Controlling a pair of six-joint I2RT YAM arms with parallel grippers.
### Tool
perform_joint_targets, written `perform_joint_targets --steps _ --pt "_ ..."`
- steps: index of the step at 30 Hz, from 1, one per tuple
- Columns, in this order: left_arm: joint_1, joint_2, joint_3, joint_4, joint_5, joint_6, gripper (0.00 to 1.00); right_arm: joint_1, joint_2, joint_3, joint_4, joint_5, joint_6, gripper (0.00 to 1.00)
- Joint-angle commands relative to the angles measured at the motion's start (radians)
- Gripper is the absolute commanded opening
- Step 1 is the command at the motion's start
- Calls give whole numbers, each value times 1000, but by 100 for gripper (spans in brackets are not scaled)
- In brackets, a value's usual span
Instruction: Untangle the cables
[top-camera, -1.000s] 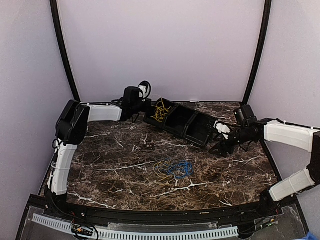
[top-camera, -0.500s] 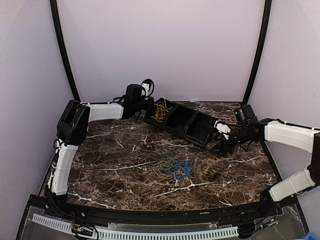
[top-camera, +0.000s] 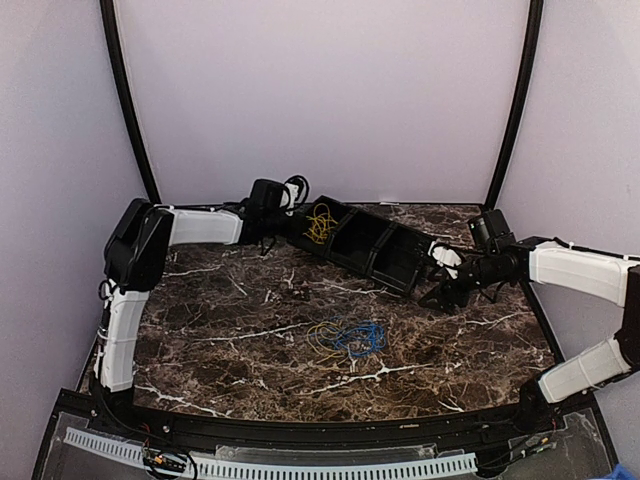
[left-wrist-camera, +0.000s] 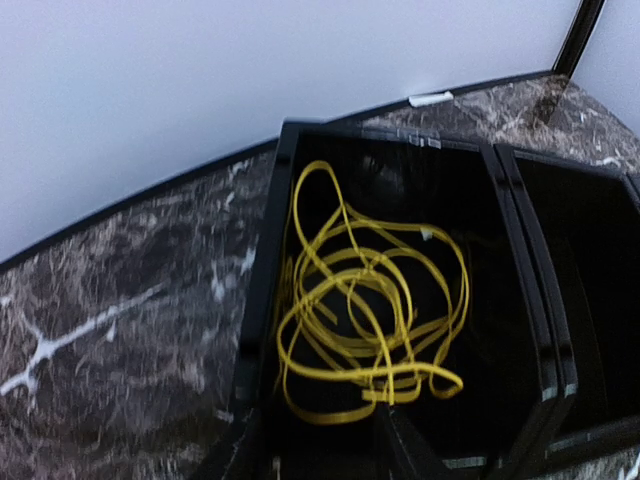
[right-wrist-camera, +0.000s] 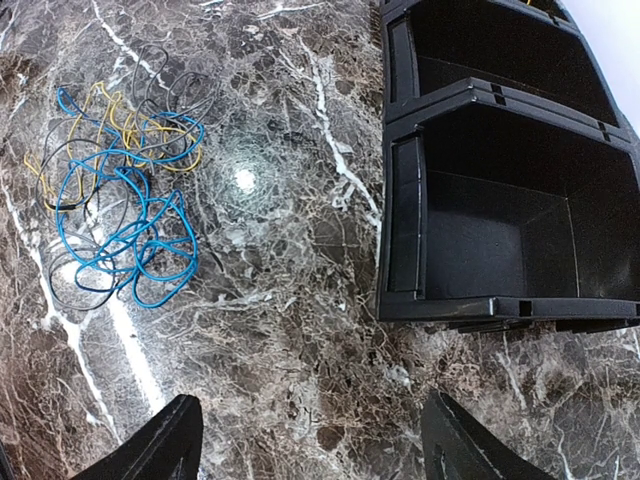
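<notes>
On the table (top-camera: 240, 370) the blue cable (right-wrist-camera: 125, 235) lies knotted with yellow and grey wires (right-wrist-camera: 150, 130); one pull could drag them all. The right claw (right-wrist-camera: 310, 400) hangs spread wide by the black bin (right-wrist-camera: 400, 200). Farther back, the left claw (top-camera: 292, 224), empty and opening, could snag the yellow cable (left-wrist-camera: 370, 310) inside.

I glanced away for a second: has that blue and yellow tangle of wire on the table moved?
No. The tangle lies where it did, just beyond the same long white vein in the marble table.
</notes>
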Motion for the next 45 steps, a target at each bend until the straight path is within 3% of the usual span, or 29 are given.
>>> perform_joint_targets --steps 1,8,16,22,27,39,45 --pt "-21 -294 -245 8 12 -13 44 -3 1 1 9 -5 -4 77" --pt "-107 -643 -670 64 69 -100 49 -3 -29 2 18 -10 -7 76" --pt "-361 -805 -893 41 123 -141 47 69 -19 57 -23 -83 -36 72" --pt "-434 -832 -1004 52 -5 -361 43 239 36 86 -38 -25 -84 68" --pt "-433 -801 -1081 196 -31 -546 40 341 138 142 -42 26 -105 69" --pt "-419 -588 -1015 300 95 -621 35 487 322 281 -7 63 -119 74" --pt "-418 -570 -1016 321 83 -633 15 521 333 263 38 75 -104 74"
